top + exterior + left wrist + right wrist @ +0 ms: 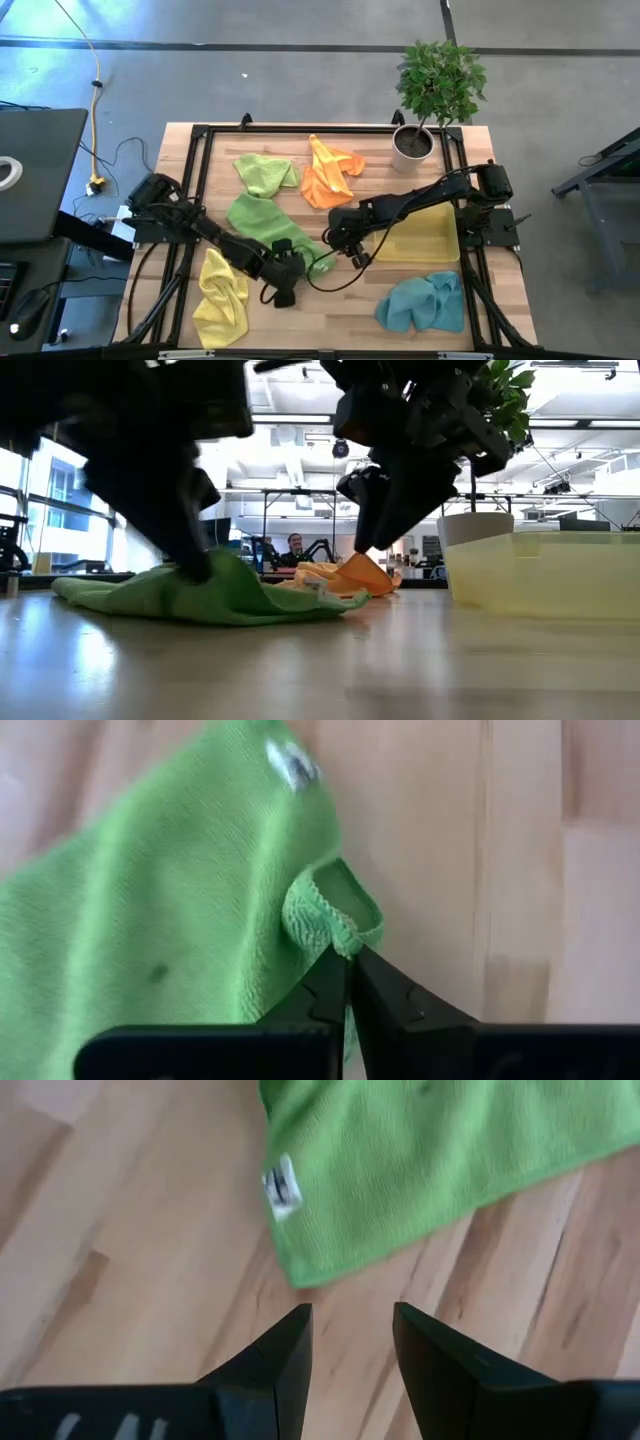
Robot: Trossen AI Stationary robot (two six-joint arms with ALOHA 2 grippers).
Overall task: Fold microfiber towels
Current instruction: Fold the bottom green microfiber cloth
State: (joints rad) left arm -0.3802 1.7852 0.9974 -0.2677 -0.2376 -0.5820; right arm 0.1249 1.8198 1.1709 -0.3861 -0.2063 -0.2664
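A lime green towel (255, 215) lies crumpled on the wooden table left of the middle; it also shows in the left wrist view (170, 920) and the right wrist view (420, 1160). My left gripper (308, 264) is shut on that towel's near right corner. My right gripper (342, 250) stands open just right of that corner, above bare wood, its fingers (285, 1350) a little short of the towel's edge, which bears a white label (283, 1185). A second lime green towel (265, 172), an orange one (328, 175), a yellow one (220, 290) and a teal one (425, 303) lie around them. My left gripper pinches the green towel's hemmed edge (345, 932) between its two fingertips, at the near right corner. The fingers slant down onto it from the table's left. The hem curls into a small loop just ahead of the tips; the rest of the towel lies slack on the table.
A pale yellow tray (420, 235) lies under the right arm. A white plant pot (412, 145) with a leafy plant stands at the far right corner. Bare wood shows along the near edge between the yellow and teal towels.
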